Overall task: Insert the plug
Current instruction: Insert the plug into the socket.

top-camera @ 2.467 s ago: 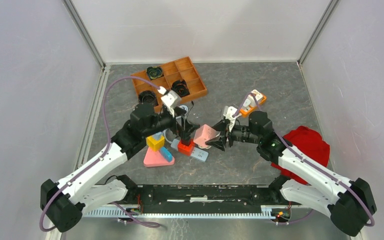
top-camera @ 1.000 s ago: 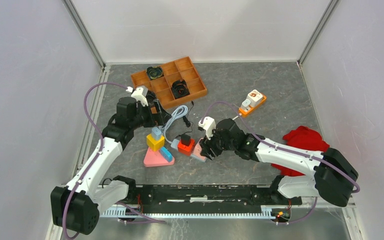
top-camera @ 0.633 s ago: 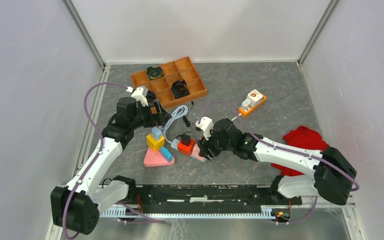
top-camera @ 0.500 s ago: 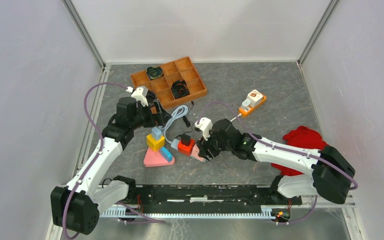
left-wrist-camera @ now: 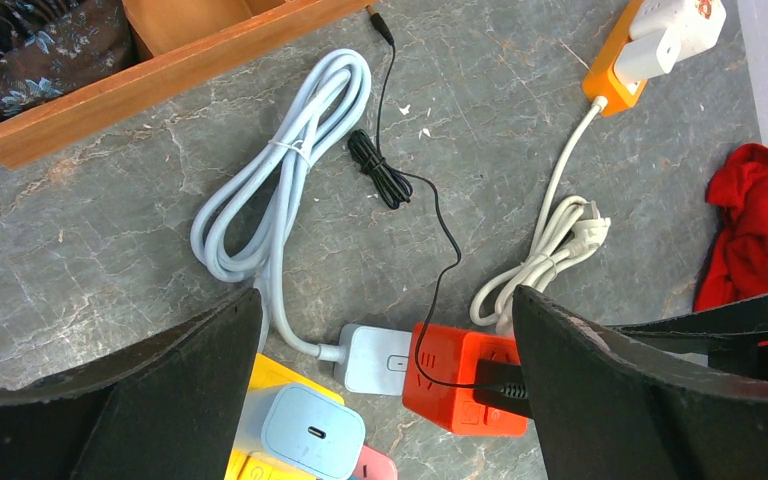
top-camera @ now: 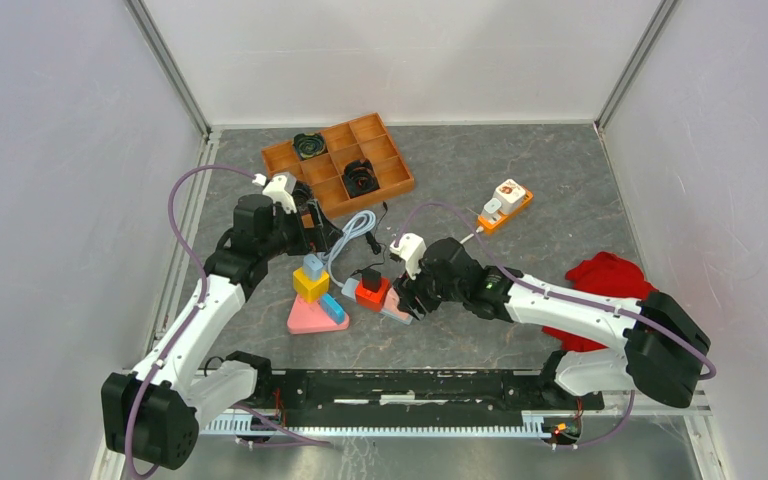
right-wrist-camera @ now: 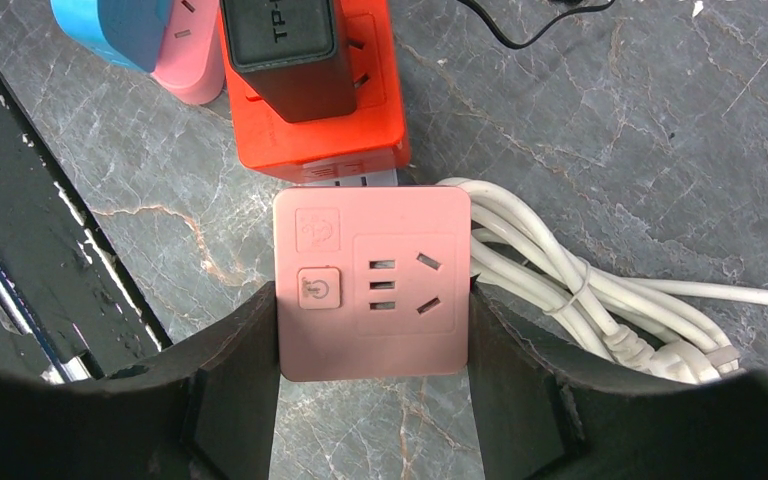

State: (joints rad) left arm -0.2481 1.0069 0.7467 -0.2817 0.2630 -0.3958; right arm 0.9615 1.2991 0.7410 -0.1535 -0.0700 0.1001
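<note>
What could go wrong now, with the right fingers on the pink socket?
1. The pink socket, gripped between the right fingers, sits right beside the red socket. A push forward may shove that one and its black adapter.
2. The coiled white cord lies against the pink socket's side and the finger there. Lifting or sliding the socket could snag or drag it.

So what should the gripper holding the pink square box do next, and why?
Probably push the pink square socket cube straight down a little: the right gripper clamps both its sides, and it sits beside the orange socket cube, seemingly over the pale grey power strip.
</note>
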